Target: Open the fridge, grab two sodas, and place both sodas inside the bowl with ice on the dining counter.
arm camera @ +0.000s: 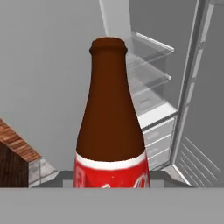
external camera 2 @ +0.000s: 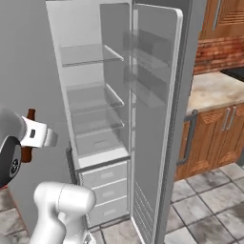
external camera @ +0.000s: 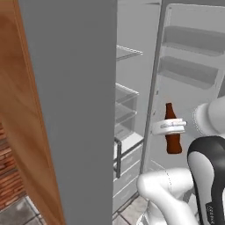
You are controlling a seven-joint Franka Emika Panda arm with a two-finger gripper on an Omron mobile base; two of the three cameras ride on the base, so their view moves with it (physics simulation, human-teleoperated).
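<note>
Gripper point(external camera: 172, 125) pinching the cola bottle point(external camera: 172, 132) upright in front of the open fridge point(external camera 2: 102, 109).

The left base view is showing the white fingers clamping across the bottle's middle, over its label, with the brown neck rising above them and the dark base hanging below, clear of any shelf, just outside the open door point(external camera: 189, 66) with its bins. The right base view is hiding most of the bottle behind the hand, leaving the neck and a sliver of the body showing, but it is laying out the fridge's white interior, glass shelves point(external camera 2: 90, 55) and white drawers point(external camera 2: 105, 190), plus the wooden cabinets point(external camera 2: 214, 138) and wall counter point(external camera 2: 214, 88) beyond. The hand view is looking up the bottle's red label point(arm camera: 111, 175) and brown neck.
</note>
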